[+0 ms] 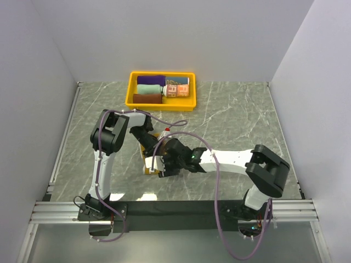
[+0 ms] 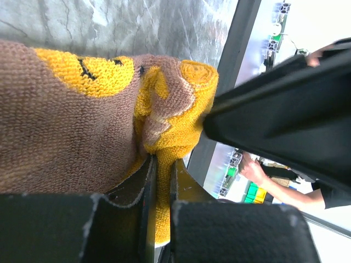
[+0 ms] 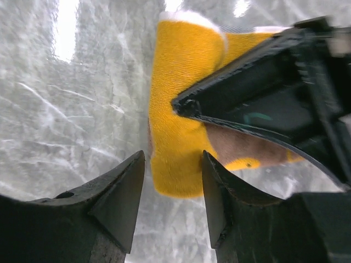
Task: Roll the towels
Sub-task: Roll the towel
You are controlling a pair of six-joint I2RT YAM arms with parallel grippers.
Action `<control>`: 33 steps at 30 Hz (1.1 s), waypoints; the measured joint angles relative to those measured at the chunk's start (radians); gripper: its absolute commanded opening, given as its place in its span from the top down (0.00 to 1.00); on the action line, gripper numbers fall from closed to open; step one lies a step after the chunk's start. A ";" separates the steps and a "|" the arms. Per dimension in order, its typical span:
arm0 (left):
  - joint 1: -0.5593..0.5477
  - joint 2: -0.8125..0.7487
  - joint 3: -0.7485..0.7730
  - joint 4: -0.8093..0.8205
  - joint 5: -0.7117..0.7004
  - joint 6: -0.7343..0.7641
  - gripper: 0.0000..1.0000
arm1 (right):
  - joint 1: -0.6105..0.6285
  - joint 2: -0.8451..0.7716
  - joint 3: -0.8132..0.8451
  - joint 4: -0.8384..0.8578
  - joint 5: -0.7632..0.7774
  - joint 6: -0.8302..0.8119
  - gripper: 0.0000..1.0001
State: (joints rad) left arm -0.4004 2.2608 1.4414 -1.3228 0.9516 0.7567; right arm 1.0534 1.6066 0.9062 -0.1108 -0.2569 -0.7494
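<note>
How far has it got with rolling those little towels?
Done: the purple roll, mint roll and maroon roll lie with others in the yellow tray. In hand: the left gripper pinches the yellow border of the brown towel, which is partly rolled, with the right gripper open beside it. Left: finishing that roll; no other loose towel is in view.

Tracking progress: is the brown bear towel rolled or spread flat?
Partly rolled: the brown towel has a yellow spiral end, rest loose.

walls (image 1: 219, 33): plain white, three sides | tabletop (image 1: 236, 115): grey marble-pattern | edges: aluminium rails (image 1: 62, 137) | light: even
</note>
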 measured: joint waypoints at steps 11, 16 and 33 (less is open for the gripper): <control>0.000 0.000 -0.002 0.000 -0.005 -0.002 0.96 | -0.022 0.132 0.047 0.025 -0.046 -0.041 0.84; 0.016 -0.013 -0.024 0.008 -0.005 -0.006 0.82 | -0.046 0.169 0.131 -0.087 -0.113 -0.020 1.00; 0.462 -0.327 -0.154 0.379 0.027 -0.055 0.61 | -0.144 0.392 0.486 -0.512 -0.382 0.232 1.00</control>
State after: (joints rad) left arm 0.0616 1.9339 1.2877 -0.9440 0.9787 0.7017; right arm 0.9092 1.9984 1.3922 -0.6224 -0.6392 -0.5179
